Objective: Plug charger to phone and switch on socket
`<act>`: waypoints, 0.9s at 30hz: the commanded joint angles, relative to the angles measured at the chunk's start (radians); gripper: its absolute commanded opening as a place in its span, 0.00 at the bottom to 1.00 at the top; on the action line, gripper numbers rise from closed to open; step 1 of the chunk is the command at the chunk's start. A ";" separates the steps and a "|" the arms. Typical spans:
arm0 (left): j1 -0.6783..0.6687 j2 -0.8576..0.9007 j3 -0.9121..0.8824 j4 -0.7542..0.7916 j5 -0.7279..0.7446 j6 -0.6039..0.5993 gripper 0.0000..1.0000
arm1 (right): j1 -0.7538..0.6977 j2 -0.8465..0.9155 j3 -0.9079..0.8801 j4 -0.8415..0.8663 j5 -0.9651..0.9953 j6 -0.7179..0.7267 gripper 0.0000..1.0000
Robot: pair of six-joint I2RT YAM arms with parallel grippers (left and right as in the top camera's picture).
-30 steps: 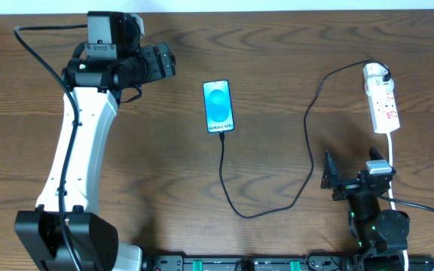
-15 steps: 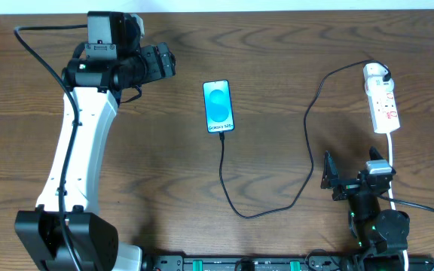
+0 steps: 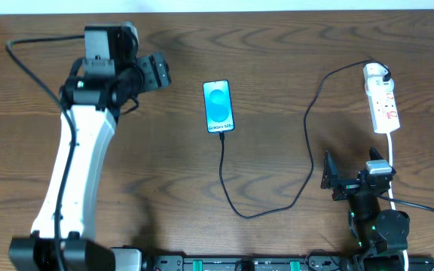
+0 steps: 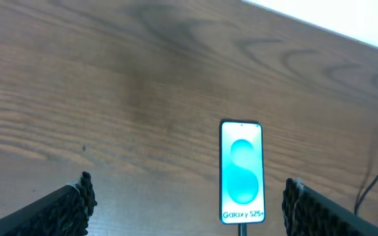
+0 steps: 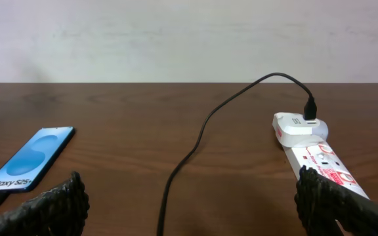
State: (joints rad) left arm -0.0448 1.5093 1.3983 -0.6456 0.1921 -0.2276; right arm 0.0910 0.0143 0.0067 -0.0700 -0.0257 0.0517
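By the near right edge of the bench [image 3: 164, 173], the right pincer [image 5: 189, 206] was spread and empty. The socket [image 3: 383, 102] lay beyond it, slightly right, toward the far right corner, its long axis running near to far. The charger [image 3: 311, 150] sat plugged into its far end. The phone [image 3: 218, 106] lay mid-bench, seemingly cabled. The left pincer [image 4: 189, 206], also spread, was far from the socket.

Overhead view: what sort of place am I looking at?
Likely a robotics lab bench: a left arm and right arm at a wooden table, with a phone and power strip set out.
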 commanded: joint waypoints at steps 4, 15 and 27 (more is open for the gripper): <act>-0.001 -0.158 -0.205 0.171 -0.026 0.019 0.92 | 0.006 -0.009 -0.001 -0.005 0.005 0.003 0.99; -0.001 -0.482 -0.673 0.524 -0.026 0.098 0.92 | 0.006 -0.009 -0.001 -0.005 0.005 0.003 0.99; 0.053 -0.854 -1.065 0.734 -0.029 0.100 0.92 | 0.006 -0.009 -0.001 -0.005 0.005 0.003 0.99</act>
State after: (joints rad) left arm -0.0067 0.7143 0.3889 0.0666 0.1768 -0.1486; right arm 0.0914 0.0128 0.0067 -0.0704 -0.0257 0.0517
